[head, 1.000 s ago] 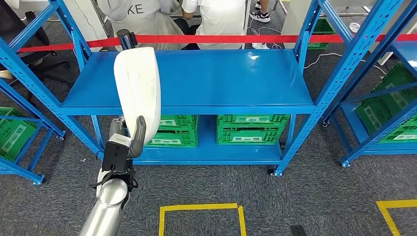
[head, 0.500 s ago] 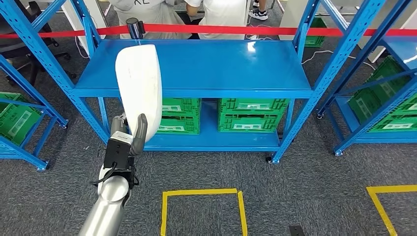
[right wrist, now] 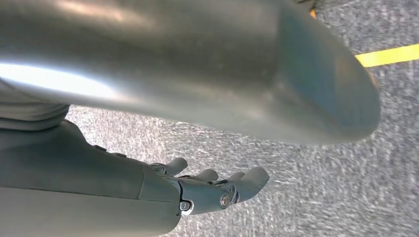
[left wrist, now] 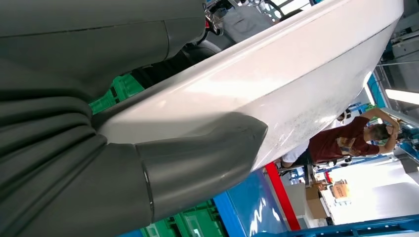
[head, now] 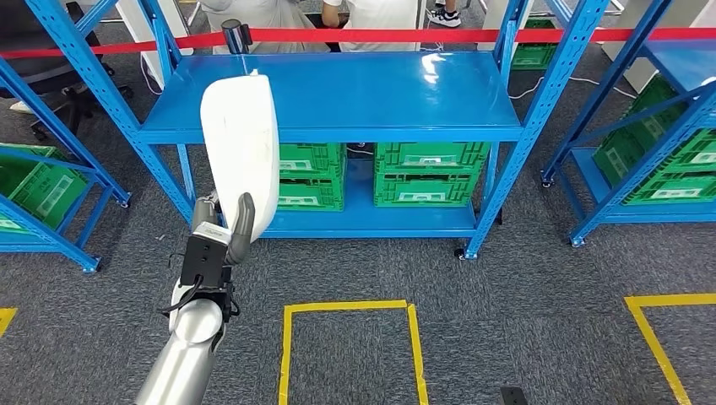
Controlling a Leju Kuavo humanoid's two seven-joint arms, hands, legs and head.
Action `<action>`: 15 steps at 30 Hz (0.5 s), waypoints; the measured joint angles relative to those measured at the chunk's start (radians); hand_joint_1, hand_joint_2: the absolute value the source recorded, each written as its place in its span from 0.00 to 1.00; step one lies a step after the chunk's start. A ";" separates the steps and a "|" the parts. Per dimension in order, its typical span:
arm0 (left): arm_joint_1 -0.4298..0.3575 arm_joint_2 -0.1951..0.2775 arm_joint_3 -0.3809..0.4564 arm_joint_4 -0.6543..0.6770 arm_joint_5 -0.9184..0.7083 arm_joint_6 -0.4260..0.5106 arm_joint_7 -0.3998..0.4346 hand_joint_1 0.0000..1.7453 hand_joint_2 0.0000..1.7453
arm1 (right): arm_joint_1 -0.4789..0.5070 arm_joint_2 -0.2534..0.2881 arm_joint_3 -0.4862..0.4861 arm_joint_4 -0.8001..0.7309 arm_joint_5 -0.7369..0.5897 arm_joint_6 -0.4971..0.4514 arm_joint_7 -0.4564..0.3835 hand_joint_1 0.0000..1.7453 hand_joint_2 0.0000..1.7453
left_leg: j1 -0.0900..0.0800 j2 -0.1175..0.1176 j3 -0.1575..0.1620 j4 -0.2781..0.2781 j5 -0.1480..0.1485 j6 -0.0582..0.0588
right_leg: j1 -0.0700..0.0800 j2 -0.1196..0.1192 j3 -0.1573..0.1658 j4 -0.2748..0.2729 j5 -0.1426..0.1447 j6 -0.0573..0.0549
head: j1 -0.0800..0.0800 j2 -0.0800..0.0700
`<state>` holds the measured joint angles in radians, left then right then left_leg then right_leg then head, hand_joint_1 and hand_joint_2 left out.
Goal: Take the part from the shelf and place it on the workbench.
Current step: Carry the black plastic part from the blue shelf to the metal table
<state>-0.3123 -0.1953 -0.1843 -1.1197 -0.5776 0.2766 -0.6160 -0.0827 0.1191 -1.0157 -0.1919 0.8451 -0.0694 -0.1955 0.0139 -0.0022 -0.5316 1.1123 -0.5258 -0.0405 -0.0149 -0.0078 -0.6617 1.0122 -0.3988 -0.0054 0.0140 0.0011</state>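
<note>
The part is a long white curved shell (head: pixel 243 148), and my left hand (head: pixel 221 232) grips its lower end, holding it upright in front of the blue shelf (head: pixel 363 93). Its top overlaps the shelf's upper board in the head view. In the left wrist view the grey thumb (left wrist: pixel 197 163) presses against the white shell (left wrist: pixel 276 84). My right hand (right wrist: pixel 207 190) hangs over grey carpet with its fingers loosely apart and nothing in them.
Green crates (head: pixel 426 173) sit on the shelf's lower board. More blue racks with green crates stand at the left (head: pixel 34 181) and right (head: pixel 659 160). A yellow tape square (head: pixel 348 308) marks the carpet. People stand beyond a red barrier tape (head: pixel 380 35).
The whole view has shifted: the shelf sits higher and farther off, and more carpet shows below. My left hand keeps the same hold on the white part.
</note>
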 joint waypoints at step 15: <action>-0.008 -0.003 0.000 0.000 -0.013 0.003 0.008 1.00 1.00 | 0.002 0.003 -0.010 0.000 -0.013 0.035 -0.035 0.00 0.00 | -0.016 0.005 -0.115 -0.089 0.105 0.060 | 0.002 0.007 0.089 0.130 -0.122 0.032 | 0.002 0.000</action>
<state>-0.3203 -0.1983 -0.1842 -1.1197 -0.5903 0.2797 -0.6077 -0.0812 0.1223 -1.0252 -0.1915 0.8319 -0.0343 -0.2309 -0.0018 0.0026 -0.6461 1.0237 -0.4209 0.0192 -0.0125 -0.0013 -0.5731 1.1418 -0.5205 0.0271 0.0158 0.0011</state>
